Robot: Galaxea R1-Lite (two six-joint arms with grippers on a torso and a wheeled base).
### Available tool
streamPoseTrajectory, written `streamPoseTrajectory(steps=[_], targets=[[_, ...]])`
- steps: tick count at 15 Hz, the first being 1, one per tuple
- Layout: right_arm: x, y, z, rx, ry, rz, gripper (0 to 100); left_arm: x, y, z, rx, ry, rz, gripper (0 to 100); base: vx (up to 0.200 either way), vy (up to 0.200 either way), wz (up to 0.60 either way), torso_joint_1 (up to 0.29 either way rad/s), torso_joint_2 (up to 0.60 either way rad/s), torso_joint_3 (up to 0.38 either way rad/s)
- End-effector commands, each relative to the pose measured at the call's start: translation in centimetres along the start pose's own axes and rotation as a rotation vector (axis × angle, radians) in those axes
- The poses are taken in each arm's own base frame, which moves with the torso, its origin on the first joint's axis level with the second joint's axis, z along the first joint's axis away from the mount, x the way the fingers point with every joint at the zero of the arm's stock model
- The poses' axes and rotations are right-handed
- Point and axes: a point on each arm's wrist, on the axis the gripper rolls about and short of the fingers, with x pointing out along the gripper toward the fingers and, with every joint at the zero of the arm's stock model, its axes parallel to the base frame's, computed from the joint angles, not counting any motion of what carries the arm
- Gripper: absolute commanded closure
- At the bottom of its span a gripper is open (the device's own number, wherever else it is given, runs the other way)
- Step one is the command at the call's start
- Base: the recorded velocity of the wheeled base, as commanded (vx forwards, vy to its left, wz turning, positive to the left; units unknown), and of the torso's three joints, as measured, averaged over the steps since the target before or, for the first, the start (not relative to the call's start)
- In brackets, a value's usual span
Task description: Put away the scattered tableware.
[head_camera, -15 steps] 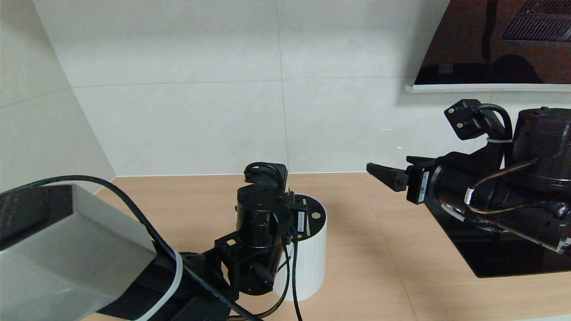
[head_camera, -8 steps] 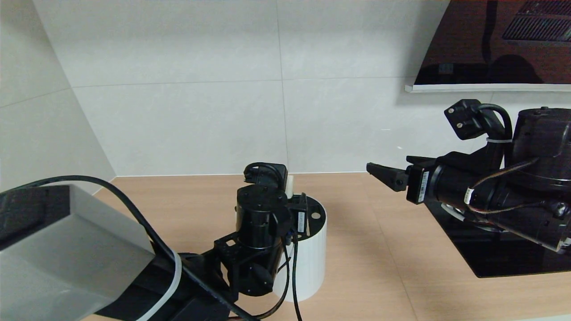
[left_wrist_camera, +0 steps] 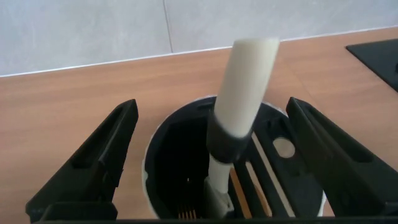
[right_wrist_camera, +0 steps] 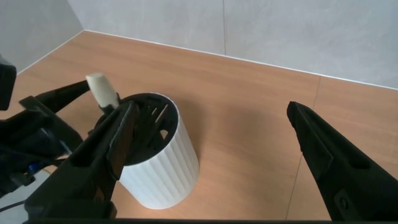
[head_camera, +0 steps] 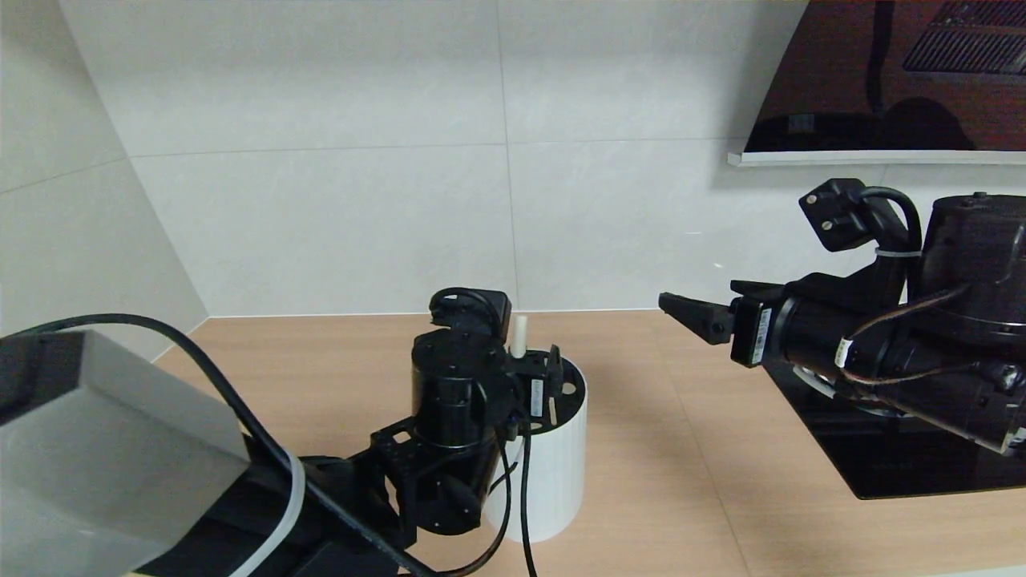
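A: Eyes on the utensil. It has a cream handle with a dark band, and it's standing in the round opening of the holder, handle end poking up above the rim with a slight lean.

B: The holder is a white ribbed cylinder with a black slotted top, and it sits upright on the wooden counter. A few thin slots beside the utensil are empty.

A: The left gripper hangs right over the holder. Its fingers are spread wide, one on each side of the handle, and neither touches it.

B: So the handle sits between them with daylight on both sides. What about the other side?

A: The right gripper is up in the air, well apart from the holder and pointed back toward it. Its fingers are spread too, with nothing between them.

B: Below that arm a black cooktop is set into the counter. Pale wall tiles run behind, and a dark range hood sits up top.
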Motion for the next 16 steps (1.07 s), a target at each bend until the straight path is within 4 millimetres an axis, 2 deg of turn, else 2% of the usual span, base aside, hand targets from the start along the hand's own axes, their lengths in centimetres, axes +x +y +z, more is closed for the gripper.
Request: streamPoseTrajectory(steps=[1,2,3,4,6,8,9,11,13,15,16], targets=[[-0.6,0.0,0.8,0.002,-0.034,-0.003,0,-2.2,1.1,3.6,-0.067,-0.086,-0.058,0,0.0,0.0,0.0,0.0,0.0,0.0],[-1.2,0.0,1.3,0.002,-0.058,-0.003,0,-3.0,1.6,4.7,-0.085,-0.111,-0.091,0,0.0,0.0,0.0,0.0,0.0,0.0],[-2.9,-0.4,2.9,0.005,-0.125,-0.004,0,-5.3,2.7,8.0,-0.139,-0.201,-0.193,0,0.0,0.0,0.0,0.0,0.0,0.0],[-3.3,-1.1,3.6,-0.004,-0.153,-0.034,0,-6.7,3.4,9.4,-0.154,-0.236,-0.251,0,0.0,0.0,0.0,0.0,0.0,0.0],[-5.8,-2.0,4.4,-0.067,-0.209,-0.082,0,-9.8,5.6,10.7,-0.139,-0.252,-0.271,0,0.0,0.0,0.0,0.0,0.0,0.0],[-10.0,-2.0,5.3,-0.058,-0.293,-0.088,0,-13.4,9.8,12.0,-0.171,-0.32,-0.213,0,0.0,0.0,0.0,0.0,0.0,0.0],[-11.9,-2.1,4.9,-0.053,-0.323,-0.117,0,-14.9,12.0,12.5,-0.182,-0.352,-0.156,0,0.0,0.0,0.0,0.0,0.0,0.0],[-16.0,-2.7,3.8,-0.043,-0.385,-0.192,0,-18.6,15.4,12.0,-0.181,-0.367,-0.071,0,0.0,0.0,0.0,0.0,0.0,0.0],[-19.9,-3.8,1.9,-0.053,-0.427,-0.304,0,-23.0,17.9,10.4,-0.143,-0.35,-0.022,0,0.0,0.0,0.0,0.0,0.0,0.0],[-23.5,-3.7,0.0,-0.066,-0.449,-0.354,0,-26.5,19.7,9.1,-0.121,-0.353,0.054,0,0.0,0.0,0.0,0.0,0.0,0.0],[-26.4,-3.2,-1.4,-0.08,-0.462,-0.382,0,-28.9,20.5,8.3,-0.122,-0.382,0.09,0,0.0,0.0,0.0,0.0,0.0,0.0]])
